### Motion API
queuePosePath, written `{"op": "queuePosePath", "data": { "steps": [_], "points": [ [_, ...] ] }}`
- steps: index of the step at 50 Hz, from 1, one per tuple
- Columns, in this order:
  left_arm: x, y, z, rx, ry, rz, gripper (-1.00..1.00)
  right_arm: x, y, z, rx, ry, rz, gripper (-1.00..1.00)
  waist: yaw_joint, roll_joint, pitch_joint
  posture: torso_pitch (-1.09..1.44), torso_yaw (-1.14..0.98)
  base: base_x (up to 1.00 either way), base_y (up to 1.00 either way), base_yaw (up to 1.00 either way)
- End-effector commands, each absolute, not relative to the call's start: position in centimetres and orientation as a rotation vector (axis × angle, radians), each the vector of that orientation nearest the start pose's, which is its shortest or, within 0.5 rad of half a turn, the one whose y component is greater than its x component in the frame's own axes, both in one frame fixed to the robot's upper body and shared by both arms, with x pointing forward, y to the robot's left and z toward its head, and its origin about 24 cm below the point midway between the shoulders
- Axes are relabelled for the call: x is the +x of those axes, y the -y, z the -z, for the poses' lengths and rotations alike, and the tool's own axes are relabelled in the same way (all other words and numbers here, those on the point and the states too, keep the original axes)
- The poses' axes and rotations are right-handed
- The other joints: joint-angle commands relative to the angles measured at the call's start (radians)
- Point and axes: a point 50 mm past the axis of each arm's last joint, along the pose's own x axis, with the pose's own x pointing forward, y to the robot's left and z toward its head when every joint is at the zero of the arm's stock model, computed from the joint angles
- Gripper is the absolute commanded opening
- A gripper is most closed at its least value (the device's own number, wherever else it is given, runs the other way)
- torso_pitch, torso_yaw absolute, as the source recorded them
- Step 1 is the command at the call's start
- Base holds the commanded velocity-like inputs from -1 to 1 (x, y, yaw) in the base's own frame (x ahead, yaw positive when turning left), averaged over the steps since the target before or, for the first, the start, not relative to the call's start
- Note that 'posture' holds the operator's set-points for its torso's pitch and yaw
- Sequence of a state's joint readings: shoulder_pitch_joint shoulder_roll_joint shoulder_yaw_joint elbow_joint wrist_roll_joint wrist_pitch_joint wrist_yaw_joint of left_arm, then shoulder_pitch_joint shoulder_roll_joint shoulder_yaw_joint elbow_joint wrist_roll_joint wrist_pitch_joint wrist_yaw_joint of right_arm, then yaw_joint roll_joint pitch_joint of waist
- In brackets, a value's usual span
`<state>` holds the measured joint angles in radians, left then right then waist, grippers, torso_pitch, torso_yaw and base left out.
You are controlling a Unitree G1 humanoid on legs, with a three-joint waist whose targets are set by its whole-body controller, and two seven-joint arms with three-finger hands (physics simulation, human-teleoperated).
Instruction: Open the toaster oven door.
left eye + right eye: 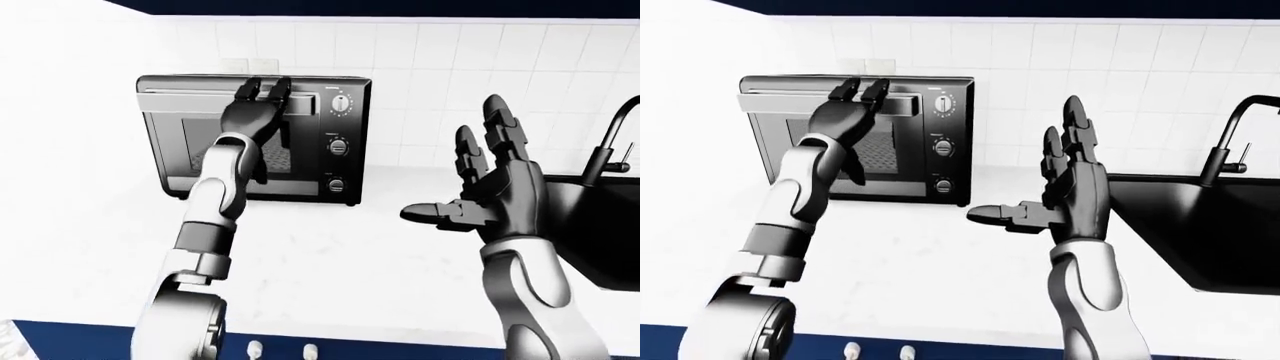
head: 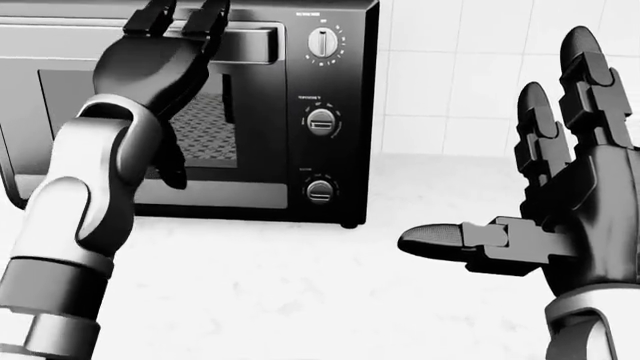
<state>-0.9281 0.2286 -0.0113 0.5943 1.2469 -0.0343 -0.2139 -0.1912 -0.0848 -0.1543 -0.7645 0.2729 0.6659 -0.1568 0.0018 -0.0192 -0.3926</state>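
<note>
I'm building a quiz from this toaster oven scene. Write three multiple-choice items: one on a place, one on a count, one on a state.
1. Where are the left hand's fingertips?
A. on the door handle
B. on the faucet
C. flat on the counter

2. How many round knobs does the control panel carry?
A. one
B. three
C. five

3. What state is the right hand in?
A. fist round the faucet
B. open in the air
C. pressed on the door glass

Key:
1 A: the left hand has its fingers hooked over the door handle at the top of the toaster oven.
2 B: the knobs stand in one column, top, middle and bottom.
3 B: the right hand has spread fingers, holds nothing, and hangs above the counter.
</note>
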Motion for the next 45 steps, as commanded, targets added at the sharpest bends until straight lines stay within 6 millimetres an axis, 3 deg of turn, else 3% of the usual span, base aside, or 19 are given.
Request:
{"op": "queuePosePath", "data": {
  "steps": [1,40,45],
  "points": [
    [39.9,-13.3,-22.2,1.496,0.267,0.009,1.00,23.4,16.8,-20.4,0.133,0.352,0.052,1.00,0.000,0.000,-0.002,-0.61,0.00,0.00,0.00,0.00],
    [42.1,-13.7,-21.6,1.529,0.117,0.059,1.00,23.4,16.7,-20.4,0.139,0.356,0.052,1.00,-0.009,-0.002,-0.005,-0.61,0.00,0.00,0.00,0.00],
    [42.1,-13.7,-21.5,1.532,0.116,0.066,0.70,23.7,16.9,-20.2,0.140,0.355,0.055,1.00,-0.010,-0.003,-0.004,-0.61,0.00,0.00,0.00,0.00]
  ]
}}
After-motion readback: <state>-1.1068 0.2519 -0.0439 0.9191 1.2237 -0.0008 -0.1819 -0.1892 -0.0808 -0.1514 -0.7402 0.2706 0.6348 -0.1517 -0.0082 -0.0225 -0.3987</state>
